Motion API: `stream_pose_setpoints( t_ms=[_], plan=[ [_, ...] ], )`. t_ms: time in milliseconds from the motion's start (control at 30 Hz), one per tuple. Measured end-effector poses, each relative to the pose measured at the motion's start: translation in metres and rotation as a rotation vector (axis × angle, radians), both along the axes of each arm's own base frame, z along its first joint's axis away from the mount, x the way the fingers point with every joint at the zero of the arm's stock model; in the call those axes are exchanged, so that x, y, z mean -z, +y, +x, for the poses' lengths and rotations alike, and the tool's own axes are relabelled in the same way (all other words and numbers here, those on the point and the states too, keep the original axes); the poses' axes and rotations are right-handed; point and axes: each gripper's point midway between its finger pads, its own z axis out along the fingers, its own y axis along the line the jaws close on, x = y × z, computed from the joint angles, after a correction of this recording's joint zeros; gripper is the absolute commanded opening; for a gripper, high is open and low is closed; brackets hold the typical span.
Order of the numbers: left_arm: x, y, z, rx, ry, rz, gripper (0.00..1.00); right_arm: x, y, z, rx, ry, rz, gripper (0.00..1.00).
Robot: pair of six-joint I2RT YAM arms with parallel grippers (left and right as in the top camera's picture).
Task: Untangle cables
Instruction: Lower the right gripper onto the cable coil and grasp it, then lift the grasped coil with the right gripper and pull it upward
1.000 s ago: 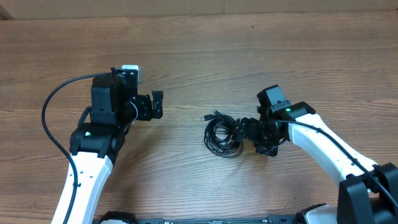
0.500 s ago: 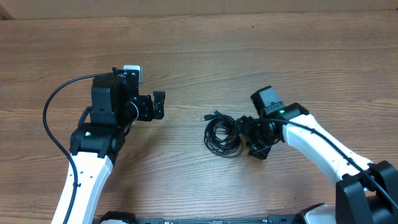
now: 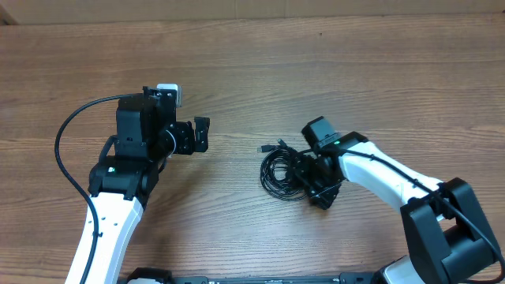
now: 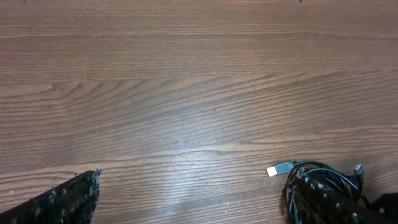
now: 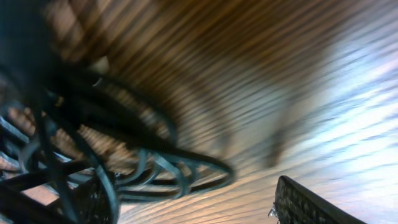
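The cables (image 3: 278,170) lie as one coiled black bundle on the wooden table, with a small plug (image 3: 265,148) sticking out at the upper left. My right gripper (image 3: 309,183) is open and pressed against the bundle's right side. In the blurred right wrist view, loops of the cables (image 5: 155,162) cross its left finger (image 5: 93,199), while its right finger (image 5: 311,202) stands apart over bare wood. My left gripper (image 3: 200,134) hovers open well to the left of the bundle and holds nothing. Its wrist view shows the plug (image 4: 280,168) and the coil (image 4: 323,196) at the lower right.
The left arm's thick black wire (image 3: 63,150) loops out over the table's left side. The table's far edge (image 3: 252,19) runs along the top. Bare wood (image 3: 237,95) surrounds the bundle.
My right gripper has moved left and turned, going from just right of the bundle into its right edge. The coil has shifted slightly. The left arm has not moved.
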Motion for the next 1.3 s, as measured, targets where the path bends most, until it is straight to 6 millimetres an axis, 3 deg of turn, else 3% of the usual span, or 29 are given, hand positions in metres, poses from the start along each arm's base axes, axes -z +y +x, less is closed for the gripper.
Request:
stream_pose_setpoints(
  t_ms=[267, 467, 600, 1033, 1100, 1233, 1300],
  plan=[
    [0.001, 0.000, -0.001, -0.001, 0.005, 0.001, 0.99, 0.003, -0.041, -0.013, 0.046, 0.084, -0.120, 0.86],
    [0.001, 0.000, -0.001, -0.001, 0.006, 0.002, 1.00, 0.005, -0.047, -0.006, 0.034, 0.044, -0.156, 0.85],
    [0.003, 0.000, 0.000, -0.001, 0.011, 0.002, 1.00, 0.006, -0.048, -0.001, 0.028, 0.023, -0.163, 0.79],
    [0.027, 0.000, 0.004, -0.014, 0.089, -0.002, 1.00, 0.016, -0.054, 0.004, -0.035, -0.013, -0.197, 0.76],
    [0.027, 0.000, 0.004, -0.017, 0.090, -0.005, 1.00, 0.017, -0.054, 0.004, -0.050, -0.004, -0.200, 0.68],
    [0.027, 0.000, 0.004, -0.019, 0.090, -0.007, 1.00, 0.017, -0.055, 0.006, -0.079, -0.014, -0.202, 0.16],
    [0.027, 0.000, 0.004, -0.019, 0.090, -0.007, 0.99, 0.017, -0.054, 0.010, -0.087, -0.030, -0.198, 0.04]
  ],
)
